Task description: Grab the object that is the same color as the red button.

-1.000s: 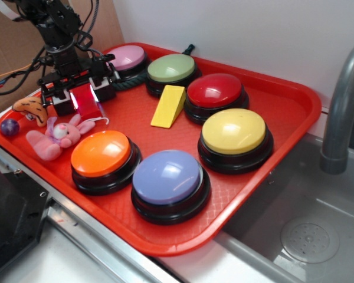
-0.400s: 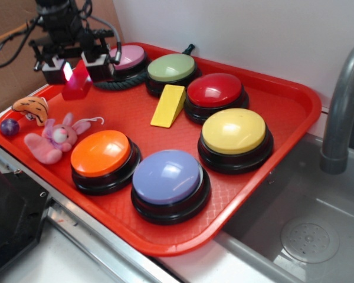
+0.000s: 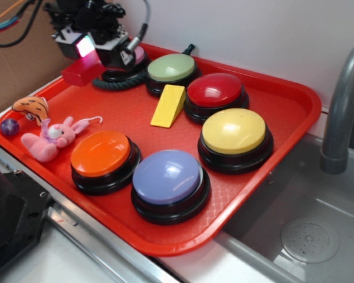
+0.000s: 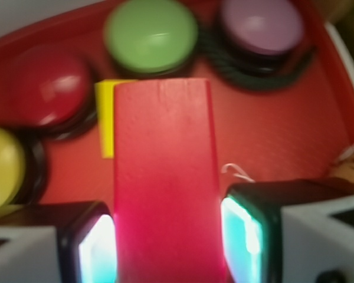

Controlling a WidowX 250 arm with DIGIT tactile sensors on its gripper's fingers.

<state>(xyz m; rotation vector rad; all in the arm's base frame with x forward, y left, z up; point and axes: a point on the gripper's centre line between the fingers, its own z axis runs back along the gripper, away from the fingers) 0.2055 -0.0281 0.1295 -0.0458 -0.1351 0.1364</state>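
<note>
One small matte red rectangular block (image 4: 165, 177) is clamped between the fingers of the black gripper (image 3: 85, 50), held above the far left corner of the red plastic tray (image 3: 295, 112). Matching the glossy red-domed button (image 3: 215, 91), the grab looks essentially done.

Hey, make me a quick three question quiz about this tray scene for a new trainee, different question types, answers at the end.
1. True or false: the gripper holds the red block clear of the red tray.
2. Which dome touches the yellow wedge: A green, B red button, C orange?
3. Fill in: the pink plush rabbit lies beside the ____ button.

Key: 1 true; 2 B; 3 orange.
</note>
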